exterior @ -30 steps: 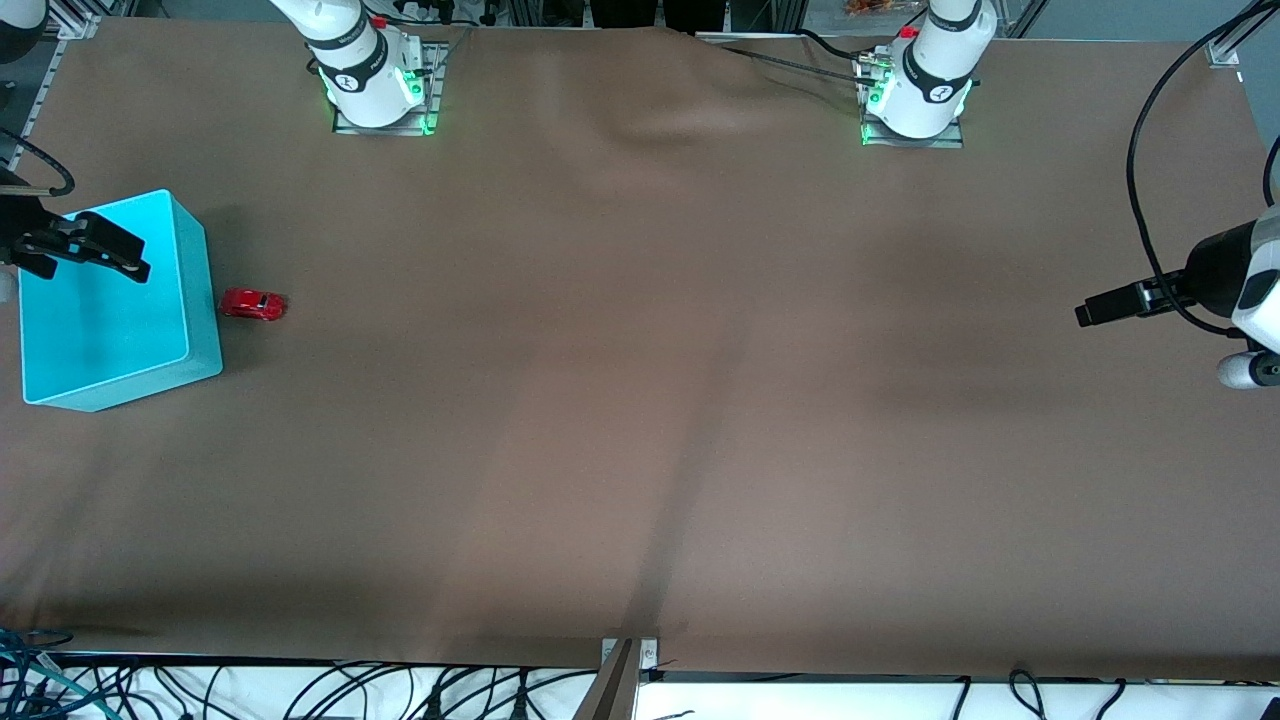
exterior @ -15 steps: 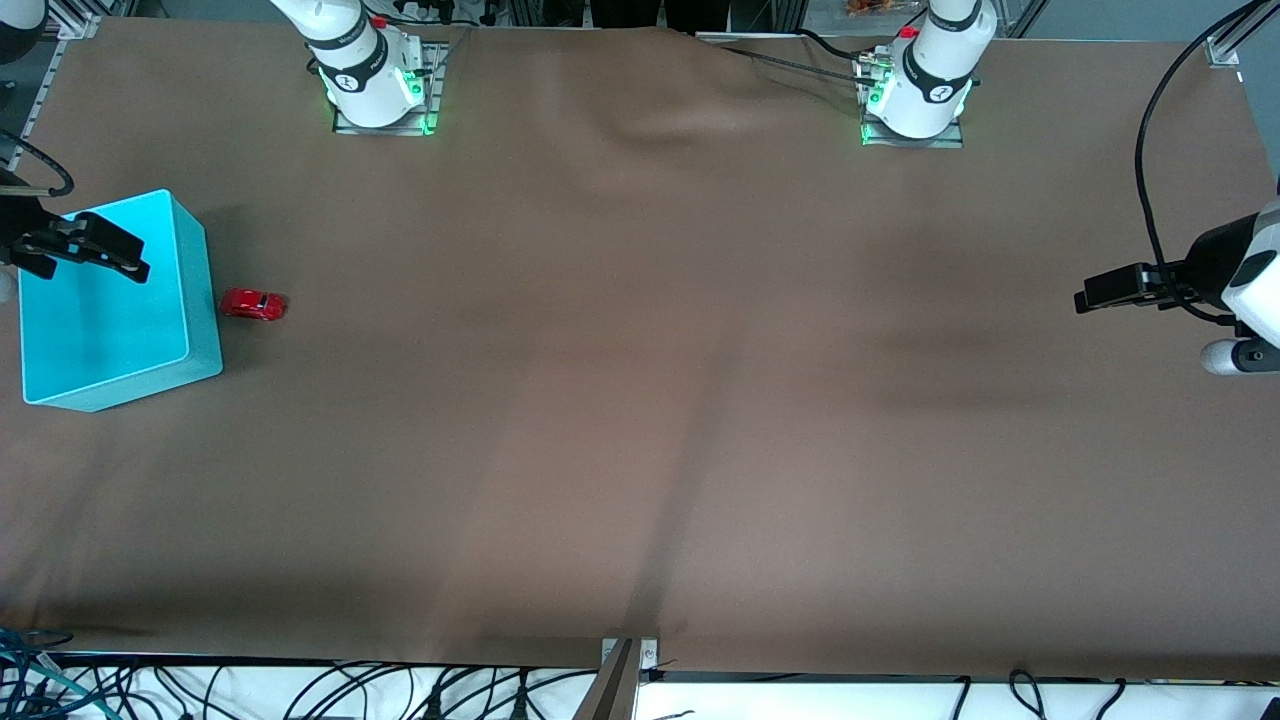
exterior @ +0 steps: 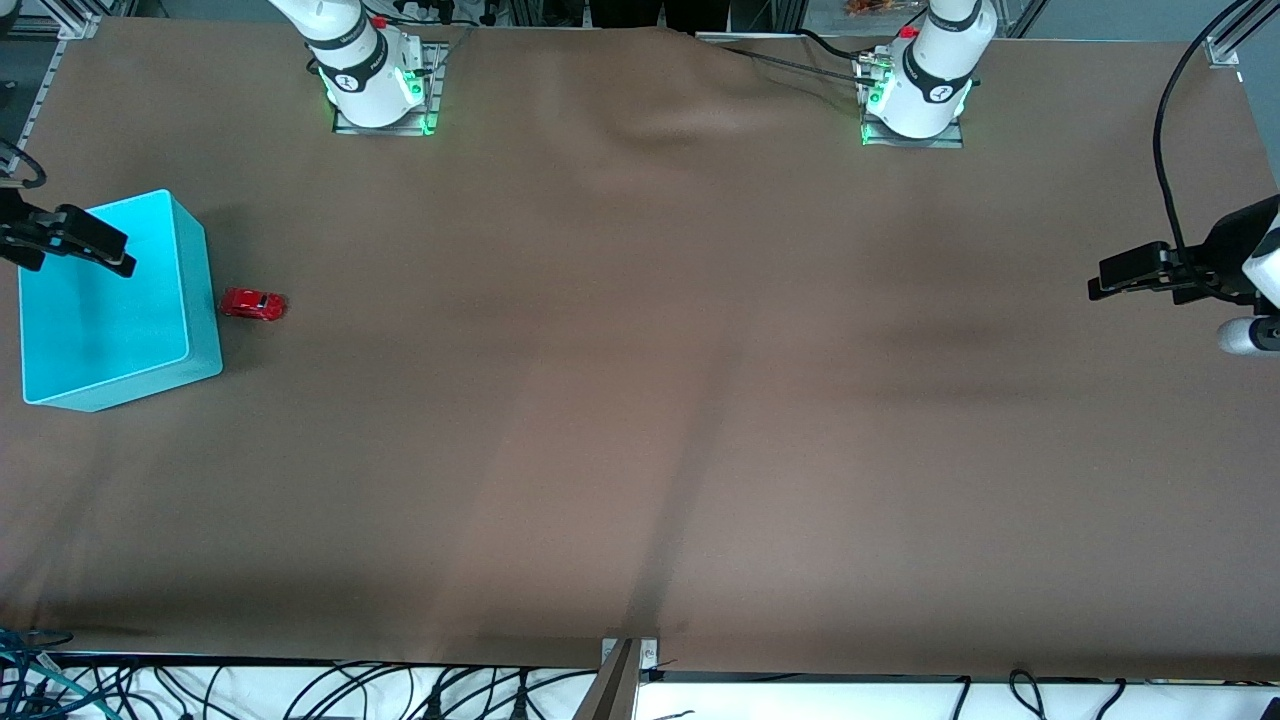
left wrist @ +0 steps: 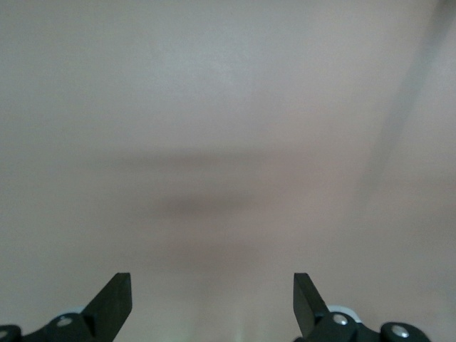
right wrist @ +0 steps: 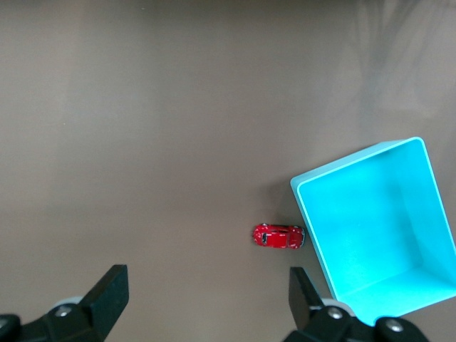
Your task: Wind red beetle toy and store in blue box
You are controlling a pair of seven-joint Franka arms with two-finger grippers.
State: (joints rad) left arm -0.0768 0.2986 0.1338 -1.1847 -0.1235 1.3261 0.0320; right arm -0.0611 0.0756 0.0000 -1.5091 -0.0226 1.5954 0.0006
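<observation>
The red beetle toy (exterior: 253, 304) (right wrist: 278, 236) is seen resting on the brown counter (exterior: 640, 400), just beside the outer wall of the blue box (exterior: 202, 300) (right wrist: 313, 221), toward the right arm's end. The box is open-topped. The right hand (exterior: 100, 250) (right wrist: 206, 303) is held over bare counter beside the toy and the box, fingers spread and holding nothing. The left hand (exterior: 1115, 275) (left wrist: 212, 303) is held over bare counter at the left arm's end, fingers likewise spread.
</observation>
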